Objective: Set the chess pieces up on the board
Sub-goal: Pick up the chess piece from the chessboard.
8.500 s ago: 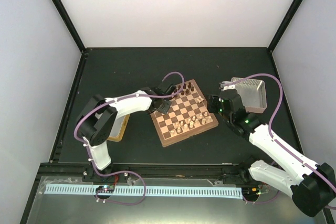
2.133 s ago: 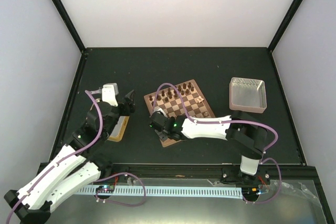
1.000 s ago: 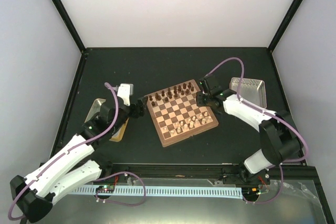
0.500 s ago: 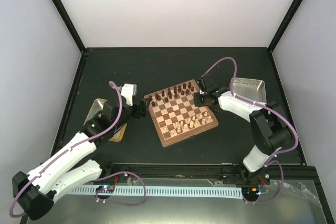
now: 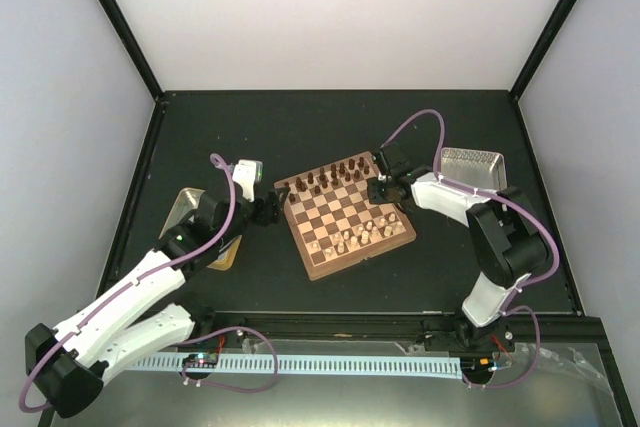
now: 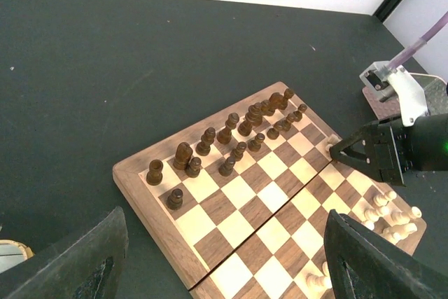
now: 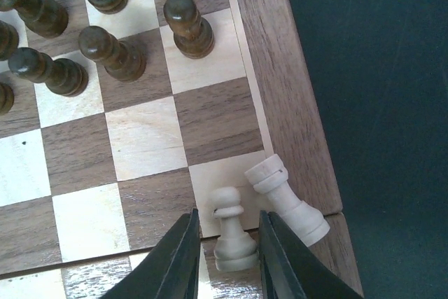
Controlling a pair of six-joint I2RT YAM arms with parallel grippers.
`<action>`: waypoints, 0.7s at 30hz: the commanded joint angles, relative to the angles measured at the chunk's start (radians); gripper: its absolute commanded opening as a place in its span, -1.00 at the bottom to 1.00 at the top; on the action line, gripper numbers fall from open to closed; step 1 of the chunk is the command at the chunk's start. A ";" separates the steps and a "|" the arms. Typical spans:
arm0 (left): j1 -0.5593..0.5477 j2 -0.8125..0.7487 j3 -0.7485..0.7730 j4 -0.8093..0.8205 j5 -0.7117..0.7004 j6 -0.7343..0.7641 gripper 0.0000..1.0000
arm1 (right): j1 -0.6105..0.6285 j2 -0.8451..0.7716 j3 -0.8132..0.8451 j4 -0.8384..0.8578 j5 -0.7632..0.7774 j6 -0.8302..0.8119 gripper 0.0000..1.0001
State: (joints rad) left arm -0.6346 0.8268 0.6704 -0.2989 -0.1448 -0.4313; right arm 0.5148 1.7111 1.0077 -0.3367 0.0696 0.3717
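Note:
The board lies turned at the middle of the table. Dark chessmen line its far side, and cream chess pieces stand along its near right side. My right gripper is low over the middle of the board's right edge, its fingers standing narrowly apart on either side of an upright cream pawn; a small gap shows beside the pawn's base. A cream rook leans tilted on the border next to it. My left gripper hangs wide open over the board's left part, holding nothing.
A metal tray sits right of the board, just behind the right arm. A grey tray and a wooden piece lie under the left arm. Dark chessmen crowd the squares just beyond the right fingers.
The right gripper has settled lower at the middle of the board's right edge, with the pawn between its fingers. The left gripper has crept a little toward the board's left edge.

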 commanded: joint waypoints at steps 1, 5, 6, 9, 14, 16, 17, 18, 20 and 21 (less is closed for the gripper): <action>0.008 0.000 0.038 0.012 0.010 -0.009 0.56 | -0.006 0.007 0.015 0.018 0.016 -0.008 -0.49; 0.008 0.002 0.039 0.014 0.010 -0.006 0.57 | -0.006 0.008 0.009 0.016 -0.004 -0.008 -0.50; 0.009 0.002 0.040 0.014 0.010 -0.007 0.56 | -0.006 0.007 0.008 0.016 -0.008 -0.010 -0.51; 0.009 0.003 0.040 0.014 0.010 -0.006 0.56 | -0.006 0.012 0.008 0.012 -0.014 -0.014 -0.54; 0.010 0.006 0.040 0.016 0.011 -0.008 0.57 | -0.004 0.029 0.009 0.001 -0.023 -0.023 -0.53; 0.011 0.007 0.040 0.016 0.011 -0.008 0.57 | -0.004 0.035 0.007 -0.002 -0.024 -0.028 -0.53; 0.011 0.008 0.039 0.017 0.011 -0.009 0.57 | -0.003 0.038 0.007 -0.005 -0.024 -0.030 -0.52; 0.011 0.010 0.040 0.017 0.011 -0.008 0.57 | -0.002 0.040 0.007 -0.007 -0.025 -0.034 -0.52; 0.012 0.013 0.038 0.017 0.011 -0.010 0.58 | 0.001 0.047 0.008 -0.011 -0.026 -0.039 -0.54; 0.012 0.014 0.039 0.018 0.011 -0.009 0.58 | 0.002 0.049 0.008 -0.013 -0.030 -0.042 -0.60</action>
State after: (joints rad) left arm -0.6323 0.8295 0.6708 -0.2985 -0.1444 -0.4316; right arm 0.5148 1.7340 1.0088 -0.3336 0.0513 0.3519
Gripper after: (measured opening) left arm 0.788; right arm 0.234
